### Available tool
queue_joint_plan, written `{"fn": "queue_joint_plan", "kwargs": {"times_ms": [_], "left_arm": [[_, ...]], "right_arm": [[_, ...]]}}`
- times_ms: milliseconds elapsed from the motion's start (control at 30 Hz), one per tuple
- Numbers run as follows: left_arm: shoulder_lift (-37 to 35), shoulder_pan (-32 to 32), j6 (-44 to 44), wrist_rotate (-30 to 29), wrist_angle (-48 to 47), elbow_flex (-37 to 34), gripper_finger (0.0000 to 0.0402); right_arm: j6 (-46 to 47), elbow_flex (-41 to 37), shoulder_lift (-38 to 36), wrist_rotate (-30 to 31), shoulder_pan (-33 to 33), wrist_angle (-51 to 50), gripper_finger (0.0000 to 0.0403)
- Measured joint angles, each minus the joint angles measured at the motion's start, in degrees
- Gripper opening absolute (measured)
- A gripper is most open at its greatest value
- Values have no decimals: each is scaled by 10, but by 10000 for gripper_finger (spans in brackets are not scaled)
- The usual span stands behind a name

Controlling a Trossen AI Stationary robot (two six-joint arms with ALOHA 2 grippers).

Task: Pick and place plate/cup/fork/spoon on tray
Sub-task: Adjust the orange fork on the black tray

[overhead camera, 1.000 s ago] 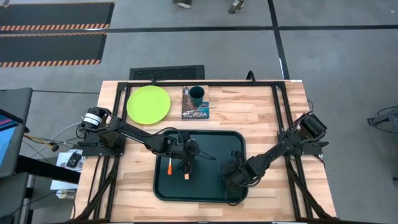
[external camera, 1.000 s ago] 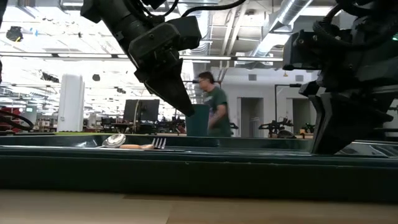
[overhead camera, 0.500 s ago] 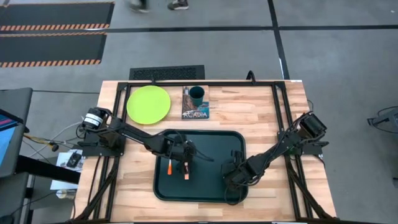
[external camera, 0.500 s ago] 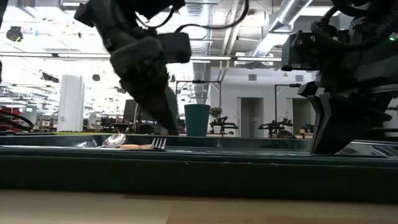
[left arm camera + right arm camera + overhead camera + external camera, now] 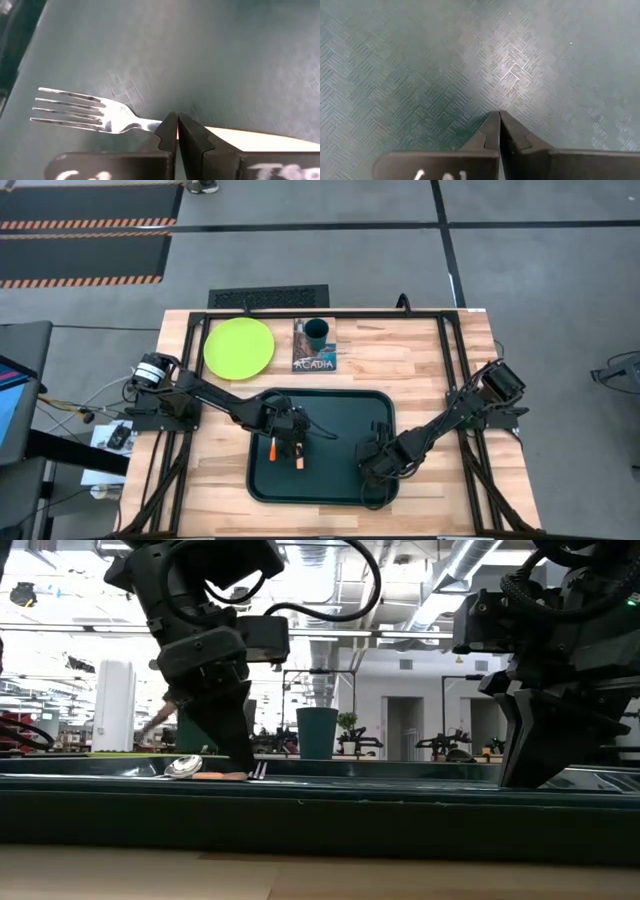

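So far the fork point(image 5: 85, 114) and spoon point(image 5: 184, 766) lie in the tray point(image 5: 368, 405), the left gripper point(image 5: 177, 131) pinched empty just over the fork's handle, the right gripper point(image 5: 498, 128) likewise shut and empty above bare tray, while plate point(image 5: 239, 347) and cup point(image 5: 316, 332) remain outside.

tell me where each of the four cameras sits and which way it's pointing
High view: above the table, looking straight down on the tray and both arms.
Low view: at table height, looking level over the tray rim into the room; both arms hang in from above.
Left wrist view: on the left arm, looking down past its shut left gripper at the fork.
Right wrist view: over bare tray floor, right gripper shut.
Both wrist views share the tray floor.
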Motion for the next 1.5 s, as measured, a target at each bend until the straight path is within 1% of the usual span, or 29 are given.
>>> {"fn": "queue_joint_plan", "kwargs": {"times_ms": [300,633,800,967,1233,1500], "left_arm": [[0,-1,-21,0,-22,0,0],[0,-1,-67,0,-36,0,0],[0,-1,-100,-14,-54,0,0],[0,-1,-125,-15,-76,0,0],[0,-15,-114,-13,-67,0,0],[0,-29,-107,2,-66,0,0]], "right_arm": [[0,0,0,0,0,0,29],[0,0,0,0,0,0,18],[0,0,1,0,0,0,24],[0,0,1,0,0,0,27],[-6,0,1,1,0,0,19],[-8,0,1,1,0,0,26]]}}
